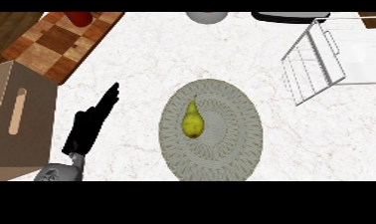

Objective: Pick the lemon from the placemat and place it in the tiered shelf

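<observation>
Resting untouched on the round placemat [213,131], the pear-shaped yellow fruit [192,121] awaited picking; the left hand [92,123], fingers straight together, needed to reach it.

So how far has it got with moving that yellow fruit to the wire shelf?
Nothing looks done yet. The yellow fruit, shaped more like a pear than a lemon, lies on the round placemat. The left hand is open over the counter beside the mat, touching nothing; the right hand is out of view. Still to do: grasp the fruit, carry it to the wire shelf and set it inside.
</observation>
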